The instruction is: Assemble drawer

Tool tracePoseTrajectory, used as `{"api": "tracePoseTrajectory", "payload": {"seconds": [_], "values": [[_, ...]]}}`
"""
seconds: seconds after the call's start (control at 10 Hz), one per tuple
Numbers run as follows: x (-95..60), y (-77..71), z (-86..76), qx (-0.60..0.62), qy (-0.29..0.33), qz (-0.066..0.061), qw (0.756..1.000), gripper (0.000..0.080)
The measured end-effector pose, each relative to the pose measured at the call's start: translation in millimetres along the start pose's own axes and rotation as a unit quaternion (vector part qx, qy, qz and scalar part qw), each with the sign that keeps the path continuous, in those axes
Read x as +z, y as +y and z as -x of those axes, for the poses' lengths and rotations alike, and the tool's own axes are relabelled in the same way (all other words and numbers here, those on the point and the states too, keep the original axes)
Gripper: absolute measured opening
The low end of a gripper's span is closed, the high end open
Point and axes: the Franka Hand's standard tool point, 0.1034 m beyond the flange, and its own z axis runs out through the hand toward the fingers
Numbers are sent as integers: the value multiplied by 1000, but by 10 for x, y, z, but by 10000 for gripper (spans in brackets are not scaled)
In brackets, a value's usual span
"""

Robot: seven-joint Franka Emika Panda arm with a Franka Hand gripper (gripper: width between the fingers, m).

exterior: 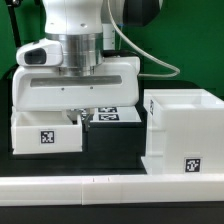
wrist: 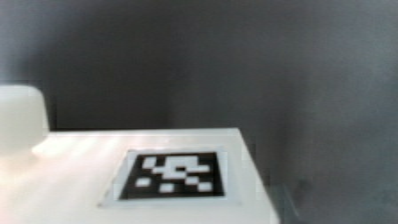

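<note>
Black tabletop w/ long white rail (exterior: 110,185) nearest. Behind it, small tray (exterior: 45,135) at the exterior view's left, big housing (exterior: 185,125) at right, well apart. Gripper (exterior: 78,117) hangs by tray's inner end; closed on its wall. Probably best: keep hold of tray wall, move the tray.

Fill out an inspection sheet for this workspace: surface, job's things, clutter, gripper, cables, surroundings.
Surface: black table, with a long low white rail along its near edge.
Job's things: open boxy housing at the exterior view's right; one small tagged tray at its left; a second one is not seen.
Clutter: nothing seen apart from the marker board lying between them.
Grippers: gripper low beside the tray; shut on its wall.
Cables: one white cable, curving toward the exterior view's right.
Surroundings: green backdrop.
</note>
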Motion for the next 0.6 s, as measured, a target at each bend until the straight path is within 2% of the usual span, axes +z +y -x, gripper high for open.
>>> {"api": "tracePoseTrajectory", "payload": {"seconds": [0.2, 0.3, 0.6], "values": [[13, 2, 8, -28, -2, 1, 1000, 42], [17, 3, 6, -84, -2, 2, 996, 42], [45, -96, -21, -235, -7, 7, 972, 42]]}}
